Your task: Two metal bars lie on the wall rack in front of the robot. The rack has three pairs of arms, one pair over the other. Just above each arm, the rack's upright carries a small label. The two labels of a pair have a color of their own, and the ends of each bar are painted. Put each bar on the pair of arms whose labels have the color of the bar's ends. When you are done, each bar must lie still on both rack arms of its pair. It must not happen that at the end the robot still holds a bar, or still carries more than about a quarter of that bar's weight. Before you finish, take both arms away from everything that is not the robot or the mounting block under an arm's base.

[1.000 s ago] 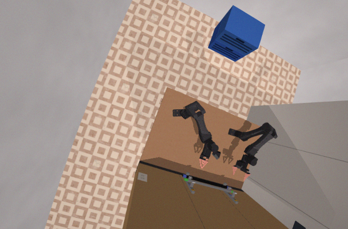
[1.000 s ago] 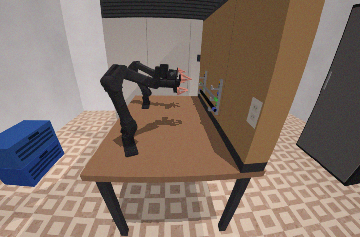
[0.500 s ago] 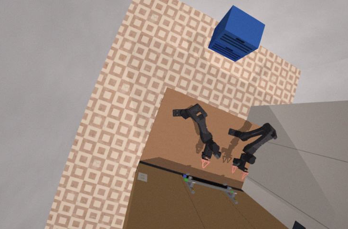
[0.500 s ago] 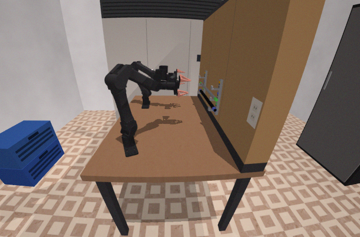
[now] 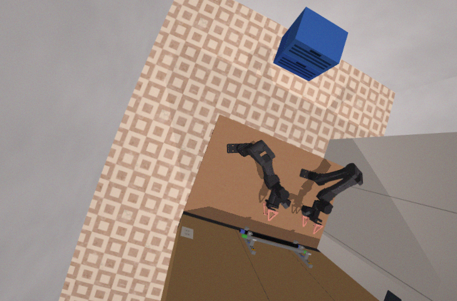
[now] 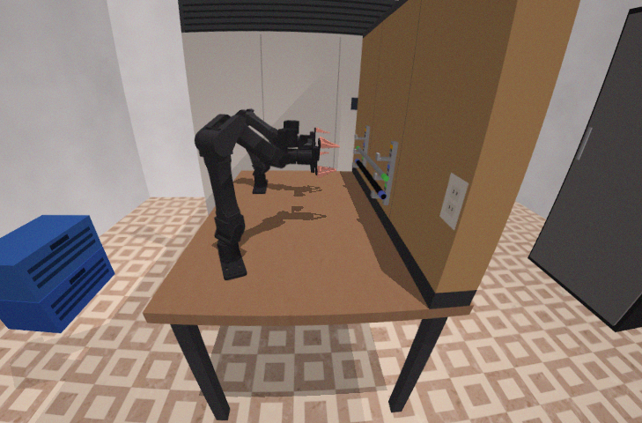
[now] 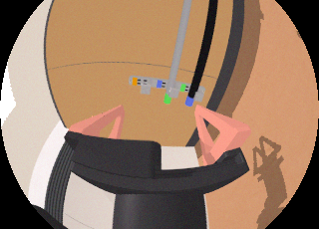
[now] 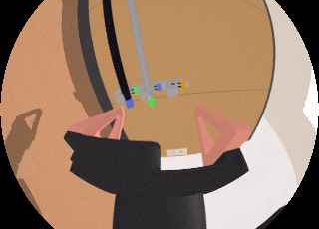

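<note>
Neither is sorted: blue-ended black bar point(image 5: 271, 238) point(image 6: 370, 178) point(image 7: 204, 50) point(image 8: 113, 47) sits lowest, green-ended gray bar point(image 5: 278, 244) point(image 6: 372, 163) point(image 7: 180, 40) point(image 8: 139, 45) mid-rack; left pincer point(image 5: 309, 229) point(image 6: 329, 142) point(image 7: 159, 107) and right pincer point(image 5: 267, 217) point(image 6: 336, 158) point(image 8: 159, 110) stand apart, empty.

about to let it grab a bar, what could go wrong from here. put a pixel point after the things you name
The gray bar point(image 5: 275, 243) point(image 6: 371, 163) point(image 7: 180, 40) point(image 8: 139, 40) and black bar point(image 5: 271, 238) point(image 6: 368, 178) point(image 7: 204, 50) point(image 8: 112, 45) lie close together, so an open gripper could bump one while reaching for the other.

Each lies on the pair the other needs, so moving either straight over could make them collide.

If the two arms lift unevenly, a bar might tip and slide off.
</note>
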Action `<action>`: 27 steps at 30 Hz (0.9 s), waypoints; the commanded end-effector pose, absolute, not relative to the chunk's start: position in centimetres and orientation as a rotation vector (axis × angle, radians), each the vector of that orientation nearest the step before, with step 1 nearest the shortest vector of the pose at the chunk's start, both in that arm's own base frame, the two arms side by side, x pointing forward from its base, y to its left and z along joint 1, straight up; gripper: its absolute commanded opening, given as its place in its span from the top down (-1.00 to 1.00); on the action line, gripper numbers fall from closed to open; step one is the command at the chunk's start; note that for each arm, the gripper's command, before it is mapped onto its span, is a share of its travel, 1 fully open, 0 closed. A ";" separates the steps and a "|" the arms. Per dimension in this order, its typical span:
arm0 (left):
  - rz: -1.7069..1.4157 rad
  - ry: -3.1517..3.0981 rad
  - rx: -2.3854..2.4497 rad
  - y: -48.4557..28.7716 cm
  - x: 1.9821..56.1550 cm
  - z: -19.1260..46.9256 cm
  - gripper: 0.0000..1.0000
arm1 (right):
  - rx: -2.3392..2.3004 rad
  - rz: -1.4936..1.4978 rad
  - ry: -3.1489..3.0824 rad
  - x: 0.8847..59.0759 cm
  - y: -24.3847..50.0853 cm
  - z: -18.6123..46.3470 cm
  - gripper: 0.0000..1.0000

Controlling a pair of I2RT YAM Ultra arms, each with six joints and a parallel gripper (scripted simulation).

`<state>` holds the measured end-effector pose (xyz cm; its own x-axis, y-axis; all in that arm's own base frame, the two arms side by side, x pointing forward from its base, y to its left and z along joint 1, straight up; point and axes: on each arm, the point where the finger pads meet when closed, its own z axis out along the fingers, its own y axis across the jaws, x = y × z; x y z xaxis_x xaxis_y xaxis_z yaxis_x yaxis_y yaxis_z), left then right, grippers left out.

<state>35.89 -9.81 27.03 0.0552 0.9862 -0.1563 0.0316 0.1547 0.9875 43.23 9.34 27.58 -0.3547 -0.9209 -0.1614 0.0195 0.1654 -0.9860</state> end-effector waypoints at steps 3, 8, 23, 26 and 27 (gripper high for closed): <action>1.104 1.207 1.173 -10.4 35.7 26.9 -1.00 | -0.941 -1.414 1.522 43.3 9.9 26.9 -1.00; 1.148 1.177 1.219 -10.9 35.6 26.3 -1.00 | -0.979 -1.472 1.503 43.6 10.4 26.3 -1.00; 1.165 1.165 1.237 -11.1 35.6 26.0 -1.00 | -0.995 -1.495 1.495 43.7 10.6 26.0 -1.00; 1.165 1.165 1.237 -11.1 35.6 26.0 -1.00 | -0.995 -1.495 1.495 43.7 10.6 26.0 -1.00; 1.165 1.165 1.237 -11.1 35.6 26.0 -1.00 | -0.995 -1.495 1.495 43.7 10.6 26.0 -1.00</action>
<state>35.68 -10.80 25.83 0.0577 0.9983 0.0081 0.0139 -0.0089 0.9999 43.77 10.29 26.47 -0.3893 -0.9211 -0.0067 0.0053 0.0050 -1.0000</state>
